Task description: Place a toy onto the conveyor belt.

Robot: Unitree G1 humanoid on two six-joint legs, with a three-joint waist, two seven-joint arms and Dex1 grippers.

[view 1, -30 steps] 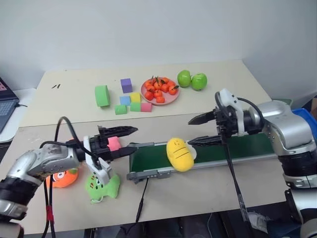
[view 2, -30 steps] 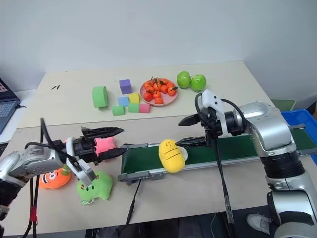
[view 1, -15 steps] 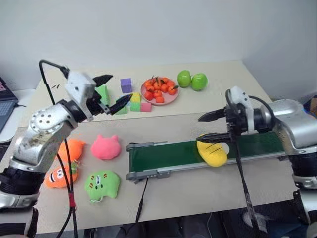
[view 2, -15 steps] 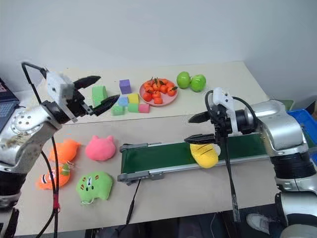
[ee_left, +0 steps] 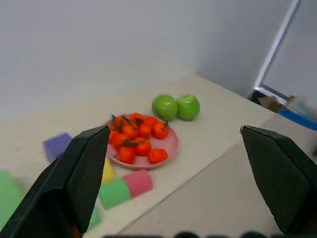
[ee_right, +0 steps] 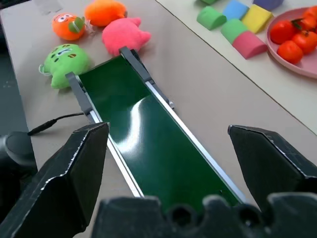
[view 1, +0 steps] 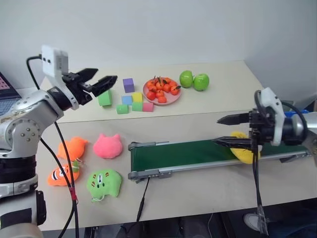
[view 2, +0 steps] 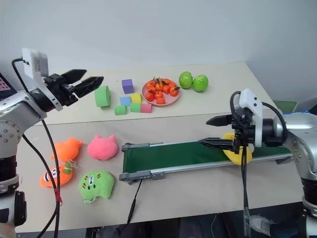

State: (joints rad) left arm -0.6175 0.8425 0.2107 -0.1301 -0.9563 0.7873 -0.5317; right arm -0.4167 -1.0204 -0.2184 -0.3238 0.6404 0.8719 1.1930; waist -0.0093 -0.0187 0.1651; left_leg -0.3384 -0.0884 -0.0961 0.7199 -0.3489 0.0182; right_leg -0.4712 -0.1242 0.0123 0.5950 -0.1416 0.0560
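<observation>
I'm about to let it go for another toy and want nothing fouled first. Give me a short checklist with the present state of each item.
1. Yellow plush toy on the conveyor belt: ok, it lies right of the belt's middle.
2. Right gripper free of the toy: ok, fingers apart, nothing between them.
3. Left gripper empty: ok, open and raised above the foam blocks.
4. Belt's left stretch unobstructed: ok, bare green.
5. Other plush toys reachable: ok, pink plush, green plush and two orange plushes lie left of the belt.
6. Toy's seat on the belt edge: cannot tell.
</observation>
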